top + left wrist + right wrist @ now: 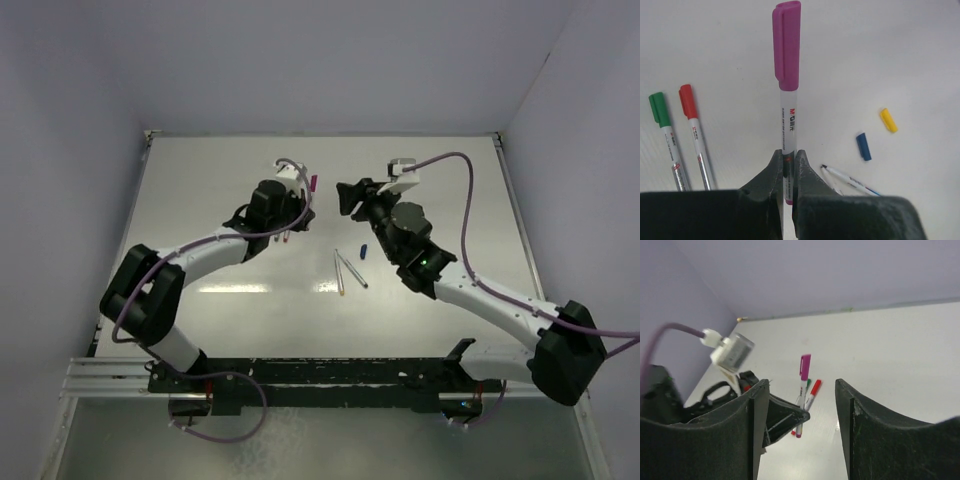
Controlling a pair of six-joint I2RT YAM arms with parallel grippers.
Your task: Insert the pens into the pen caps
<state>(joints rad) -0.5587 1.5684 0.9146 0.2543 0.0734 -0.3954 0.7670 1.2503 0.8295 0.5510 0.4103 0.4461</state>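
left gripper (787, 162) clamps the purple-capped pen (789, 120) by its lower barrel. its long axis runs crosswise to the jaws, purple cap (786, 45) farthest. right gripper (801, 385) gapes wide, holding nothing. on the table, two uncapped pens (847, 179) lie nearest, then the blue cap (863, 146). the yellow cap (888, 120) beyond shows only in the left wrist view.

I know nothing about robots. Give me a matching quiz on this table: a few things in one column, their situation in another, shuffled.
1 purple-capped pen
2 green-capped pen
3 blue cap
4 right gripper

A open, empty
B loose on the table, no pen in it
C clamped by the left gripper
D lying beside the red-capped pen

Pairs: 1-C, 2-D, 3-B, 4-A
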